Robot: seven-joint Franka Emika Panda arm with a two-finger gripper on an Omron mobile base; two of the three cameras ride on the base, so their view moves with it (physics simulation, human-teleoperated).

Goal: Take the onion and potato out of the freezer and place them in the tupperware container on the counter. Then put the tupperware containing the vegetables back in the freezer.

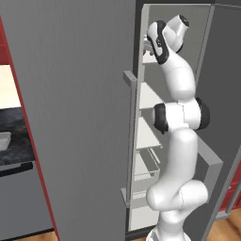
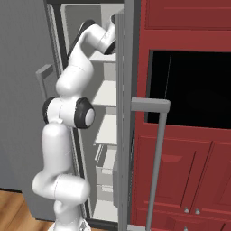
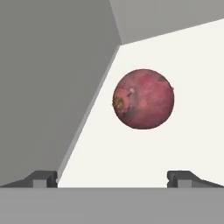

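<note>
hand view | claw released | onion round, rough end faces left | apart

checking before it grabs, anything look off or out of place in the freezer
Nothing stands out. The red onion sits whole on a pale freezer shelf, clear of the grey wall, ahead of the open gripper. The freezer door is open, shelves level.
</note>
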